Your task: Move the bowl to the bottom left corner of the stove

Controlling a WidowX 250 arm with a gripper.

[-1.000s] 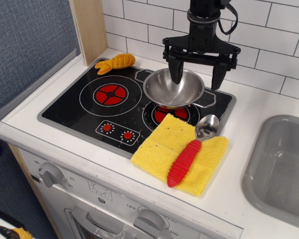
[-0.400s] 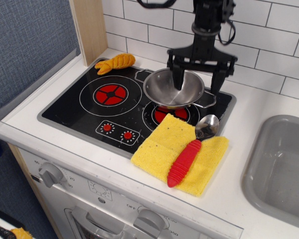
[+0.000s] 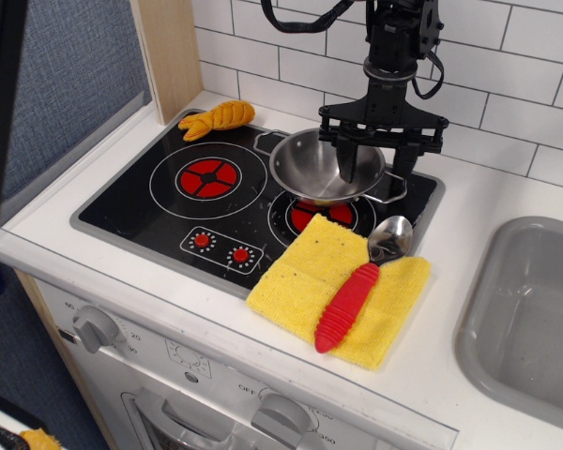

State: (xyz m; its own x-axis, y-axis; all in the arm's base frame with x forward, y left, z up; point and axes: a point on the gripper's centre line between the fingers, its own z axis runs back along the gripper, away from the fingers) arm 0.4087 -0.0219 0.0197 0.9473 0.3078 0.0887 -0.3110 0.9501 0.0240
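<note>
The bowl (image 3: pixel 325 167) sits on the stove (image 3: pixel 159 211), over the right burner near the back edge. The gripper (image 3: pixel 375 169) hangs over its right rim with jaws spread apart, one finger (image 3: pixel 350 159) reaching inside the bowl, the other outside the rim. In front lies a yellow cloth (image 3: pixel 305 281) with a spoon (image 3: pixel 361 281) on it; the sink (image 3: pixel 530 319) is at right

Toy kitchen: stove (image 3: pixel 159 202), grey sink (image 3: pixel 530 309), white tiled wall (image 3: pixel 291 56)
</note>
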